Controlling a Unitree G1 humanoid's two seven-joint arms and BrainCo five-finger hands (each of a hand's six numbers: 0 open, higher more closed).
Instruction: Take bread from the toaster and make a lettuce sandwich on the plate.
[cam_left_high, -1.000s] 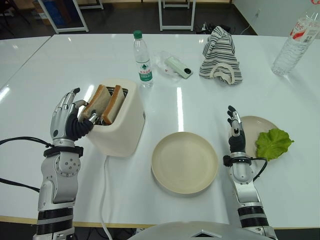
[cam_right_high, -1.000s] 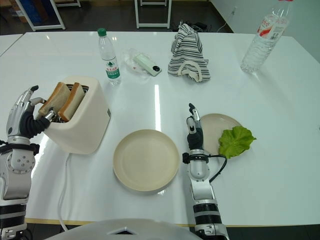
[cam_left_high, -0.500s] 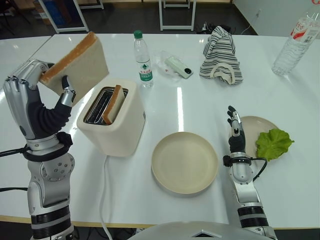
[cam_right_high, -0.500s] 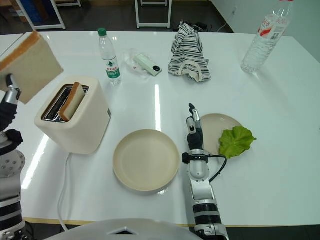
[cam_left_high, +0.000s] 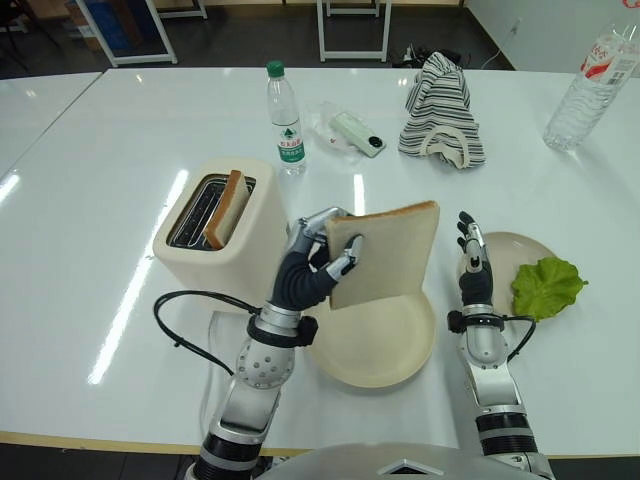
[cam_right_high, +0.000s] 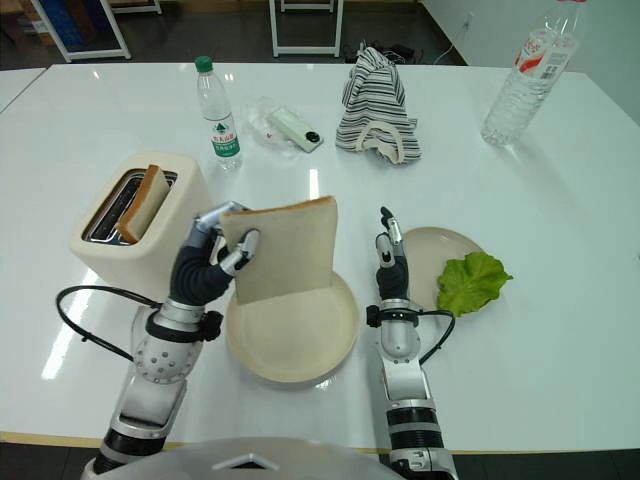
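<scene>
My left hand (cam_left_high: 312, 262) is shut on a slice of bread (cam_left_high: 388, 250) and holds it upright over the left part of the cream plate (cam_left_high: 375, 352). A second slice of bread (cam_left_high: 226, 207) stands in the right slot of the cream toaster (cam_left_high: 212, 235), at the left. My right hand (cam_left_high: 471, 262) is held above the table just right of the plate, fingers straight and holding nothing. A green lettuce leaf (cam_left_high: 545, 286) lies on a smaller plate (cam_left_high: 505, 246) right of that hand.
At the back of the table stand a green-capped water bottle (cam_left_high: 285, 121), a small wrapped device (cam_left_high: 354, 134), a striped cloth bag (cam_left_high: 440, 113) and a clear bottle (cam_left_high: 587, 91) at far right. The toaster's cable (cam_left_high: 178, 315) loops along the front left.
My left hand pulled one slice out of the toaster, lifted it high at the left, then carried it right and down over the plate. The right hand stayed put.
</scene>
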